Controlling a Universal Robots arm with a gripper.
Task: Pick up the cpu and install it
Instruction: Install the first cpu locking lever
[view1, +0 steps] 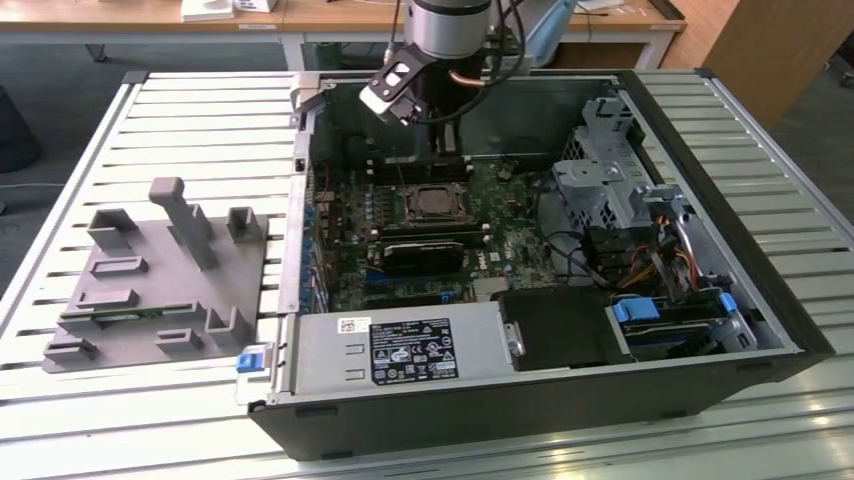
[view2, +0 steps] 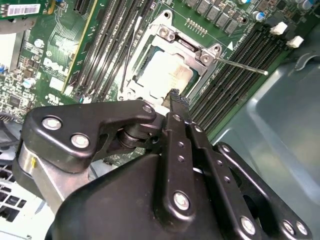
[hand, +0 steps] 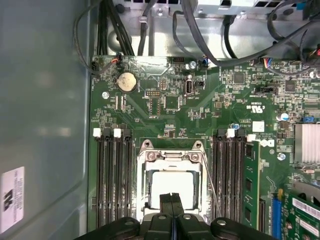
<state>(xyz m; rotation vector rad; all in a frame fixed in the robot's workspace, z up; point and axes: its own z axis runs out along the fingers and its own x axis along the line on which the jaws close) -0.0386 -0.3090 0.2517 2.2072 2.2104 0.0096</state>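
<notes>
We log the cpu (hand: 162, 182) lying in the motherboard socket (hand: 172, 155), the tool (hand: 171, 196) clenched empty close over it, so pick and placement look done, though the wire retention lever (view2: 242, 65) seems unlatched.

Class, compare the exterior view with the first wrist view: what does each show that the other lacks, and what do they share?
Exterior view: the grey fixture plate on the slatted table, and the power supply. First wrist view: the coin cell battery, and the gripper, jaws shut, near the cpu. Shared: the motherboard and the socket frame around the cpu.
</notes>
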